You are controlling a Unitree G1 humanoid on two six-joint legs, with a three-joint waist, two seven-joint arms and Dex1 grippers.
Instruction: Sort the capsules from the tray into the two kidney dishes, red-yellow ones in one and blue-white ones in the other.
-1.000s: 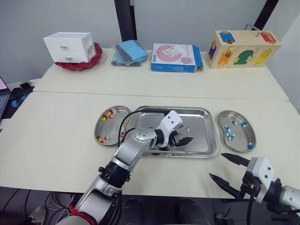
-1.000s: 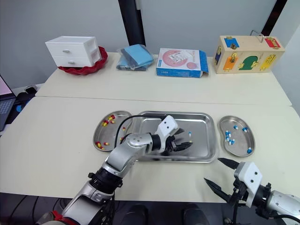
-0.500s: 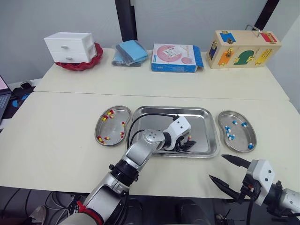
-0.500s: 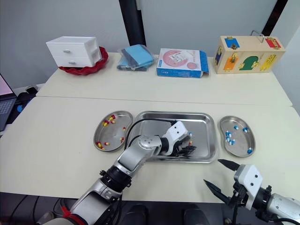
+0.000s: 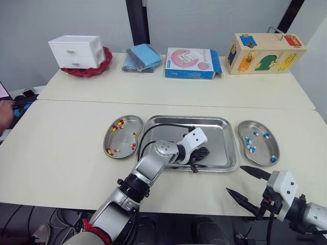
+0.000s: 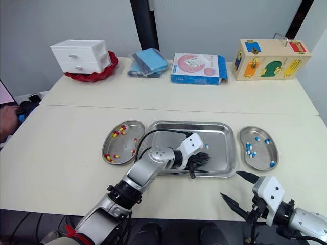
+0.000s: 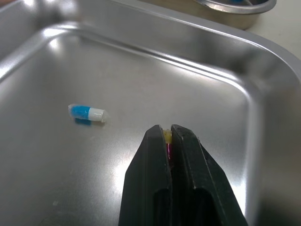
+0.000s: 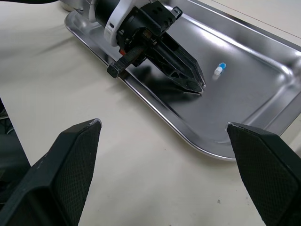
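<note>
The steel tray [image 5: 225,128] lies mid-table. My left gripper [image 7: 167,132] sits low over its right half, shut on a red-yellow capsule [image 7: 167,139] that peeks out between the black fingertips. One blue-white capsule [image 7: 87,113] lies loose on the tray floor beside it. To the tray's left, a kidney dish [image 5: 125,144] holds several red-yellow capsules. The kidney dish [image 5: 261,149] on the tray's right holds several blue-white ones. My right gripper [image 5: 233,179] hovers open above the table's front edge, right of the tray, with nothing between its fingers.
On the far table stand a white drawer unit [image 5: 76,51] in a red bowl, folded blue cloths [image 5: 141,56], a flat box [image 5: 192,62] and a wooden lock box [image 5: 264,52]. A person's hand [image 6: 6,120] shows at the left edge.
My left gripper stayed over the tray's right half and shut on the red-yellow capsule. The right gripper stayed put. A person's hand has appeared at the left edge.
</note>
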